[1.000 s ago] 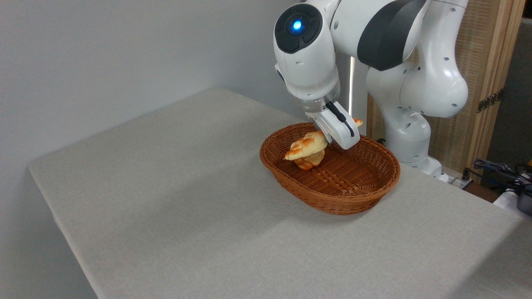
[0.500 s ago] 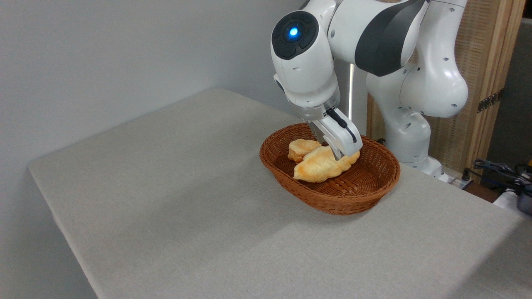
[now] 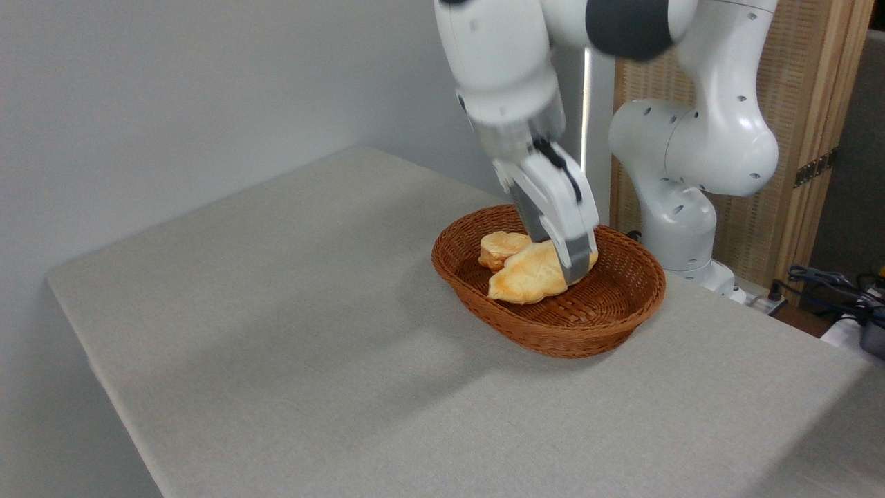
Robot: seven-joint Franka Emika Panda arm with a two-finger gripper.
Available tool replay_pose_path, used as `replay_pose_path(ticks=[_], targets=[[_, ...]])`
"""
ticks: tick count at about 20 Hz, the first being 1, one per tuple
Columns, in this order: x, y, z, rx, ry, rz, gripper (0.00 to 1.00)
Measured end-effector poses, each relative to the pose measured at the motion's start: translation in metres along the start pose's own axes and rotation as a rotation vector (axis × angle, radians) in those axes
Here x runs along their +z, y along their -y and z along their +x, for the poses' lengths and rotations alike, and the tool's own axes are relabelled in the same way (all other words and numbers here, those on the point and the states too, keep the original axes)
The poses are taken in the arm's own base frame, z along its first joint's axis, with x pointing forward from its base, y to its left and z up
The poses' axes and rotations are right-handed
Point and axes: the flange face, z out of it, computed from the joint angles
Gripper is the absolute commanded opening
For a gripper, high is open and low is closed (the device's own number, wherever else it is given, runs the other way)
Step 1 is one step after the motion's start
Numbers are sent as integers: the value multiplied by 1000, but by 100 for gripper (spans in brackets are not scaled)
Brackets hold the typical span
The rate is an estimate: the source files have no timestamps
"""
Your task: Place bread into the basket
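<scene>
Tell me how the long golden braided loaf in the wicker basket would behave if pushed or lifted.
The long golden braided loaf probably holds its shape: it shows no sag lying in the reddish-brown woven wicker basket. It looks unlikely to roll, lying flat beside the small round bun. Its bumpy crust should give the jaws grip.

A glossy white robot arm [image 3: 698,131] built from rounded, bulbous segments. Small dark screw holes dot its shells. A dark grey band wraps the joint near the top edge of the picture. The wrist narrows to a pale grey ring, blurred in the picture. Below it sits a white, boxy gripper [image 3: 577,266] with a thin black cable running down its front face and grey metal fingers [image 3: 579,257] at the tip.
</scene>
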Motion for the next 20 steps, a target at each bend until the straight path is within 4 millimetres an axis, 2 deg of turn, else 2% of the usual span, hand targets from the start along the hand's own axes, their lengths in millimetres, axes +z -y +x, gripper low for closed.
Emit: replay_pose_path(ticks=[3,6,10,12,15,20], targets=[[-50,3,9,9,-23,98,100],[-81,14,35,-83,-26,153,100],[-107,36,88,-184,-28,204,100],[-121,51,105,-224,-53,229,100],[-138,70,120,-338,-162,283,100],[-140,75,123,-409,-190,292,100]])
